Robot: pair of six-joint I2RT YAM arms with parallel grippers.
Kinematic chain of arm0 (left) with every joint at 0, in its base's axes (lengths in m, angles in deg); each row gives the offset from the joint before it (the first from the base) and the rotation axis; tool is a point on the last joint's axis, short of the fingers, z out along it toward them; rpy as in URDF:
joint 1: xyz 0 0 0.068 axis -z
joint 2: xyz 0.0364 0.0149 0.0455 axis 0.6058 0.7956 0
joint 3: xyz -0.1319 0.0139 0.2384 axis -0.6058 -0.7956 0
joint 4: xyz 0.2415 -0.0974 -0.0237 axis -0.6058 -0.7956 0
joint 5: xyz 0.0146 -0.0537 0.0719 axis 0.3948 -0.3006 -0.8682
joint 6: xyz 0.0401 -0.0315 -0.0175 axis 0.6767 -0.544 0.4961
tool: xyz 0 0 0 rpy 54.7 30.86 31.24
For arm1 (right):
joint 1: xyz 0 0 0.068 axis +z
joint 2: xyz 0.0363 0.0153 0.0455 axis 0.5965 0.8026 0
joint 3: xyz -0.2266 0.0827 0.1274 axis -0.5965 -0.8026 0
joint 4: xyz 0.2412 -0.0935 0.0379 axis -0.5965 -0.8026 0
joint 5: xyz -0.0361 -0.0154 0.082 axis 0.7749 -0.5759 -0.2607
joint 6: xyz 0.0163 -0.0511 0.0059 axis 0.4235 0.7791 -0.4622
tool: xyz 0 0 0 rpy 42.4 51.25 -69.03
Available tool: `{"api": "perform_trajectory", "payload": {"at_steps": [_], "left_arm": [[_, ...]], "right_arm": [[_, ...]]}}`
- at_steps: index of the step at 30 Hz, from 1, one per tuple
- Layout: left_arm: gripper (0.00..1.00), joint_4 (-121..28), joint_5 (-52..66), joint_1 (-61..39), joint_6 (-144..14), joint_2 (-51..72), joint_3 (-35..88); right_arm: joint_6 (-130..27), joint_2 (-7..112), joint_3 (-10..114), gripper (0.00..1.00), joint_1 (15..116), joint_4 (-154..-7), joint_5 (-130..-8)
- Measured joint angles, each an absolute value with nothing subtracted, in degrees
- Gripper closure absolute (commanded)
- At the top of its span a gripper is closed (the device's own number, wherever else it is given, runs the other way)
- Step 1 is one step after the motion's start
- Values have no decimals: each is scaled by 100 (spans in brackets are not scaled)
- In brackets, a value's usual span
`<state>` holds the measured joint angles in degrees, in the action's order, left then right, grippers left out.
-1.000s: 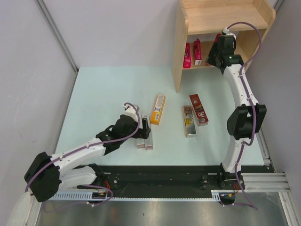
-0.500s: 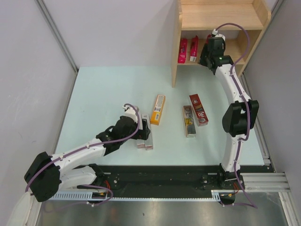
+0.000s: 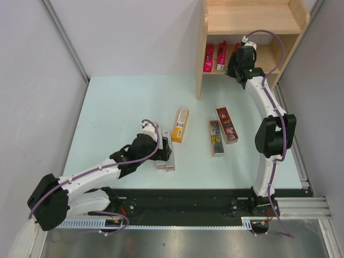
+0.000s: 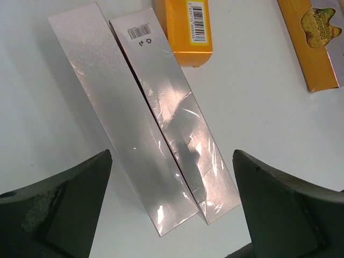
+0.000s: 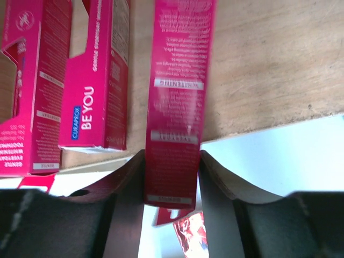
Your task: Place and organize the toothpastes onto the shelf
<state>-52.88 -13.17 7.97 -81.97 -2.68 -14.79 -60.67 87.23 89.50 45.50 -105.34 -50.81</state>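
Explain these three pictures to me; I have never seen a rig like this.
Two robot arms are bolted at the table's near edge, each ending in a two-finger gripper. The wide picture looks down from above and behind them. The other two come from cameras on the wrists. On the table lie toothpaste boxes: two silver cartons, an orange one, a tan one and a dark red one. The left gripper hangs open over the silver pair, holding nothing. The right gripper reaches into the wooden shelf and clasps a pink carton beside two more pink ones.
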Motion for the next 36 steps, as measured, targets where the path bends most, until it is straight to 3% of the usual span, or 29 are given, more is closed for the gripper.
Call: {"api": "perform_trajectory", "payload": {"at_steps": [19,29,36], "left_arm": [[0,-5286,-1313,915,-8304,-268,-1479],[0,-5288,-1315,948,-8306,-257,-1501],[0,-5288,-1317,959,-8308,-257,-1510]], "right_arm": [[-6021,8653,8873,50,4605,-10268,-4993],[-5945,8343,8132,64,4712,-9747,-4709],[-5813,8148,7794,67,4830,-9503,-4464]]}}
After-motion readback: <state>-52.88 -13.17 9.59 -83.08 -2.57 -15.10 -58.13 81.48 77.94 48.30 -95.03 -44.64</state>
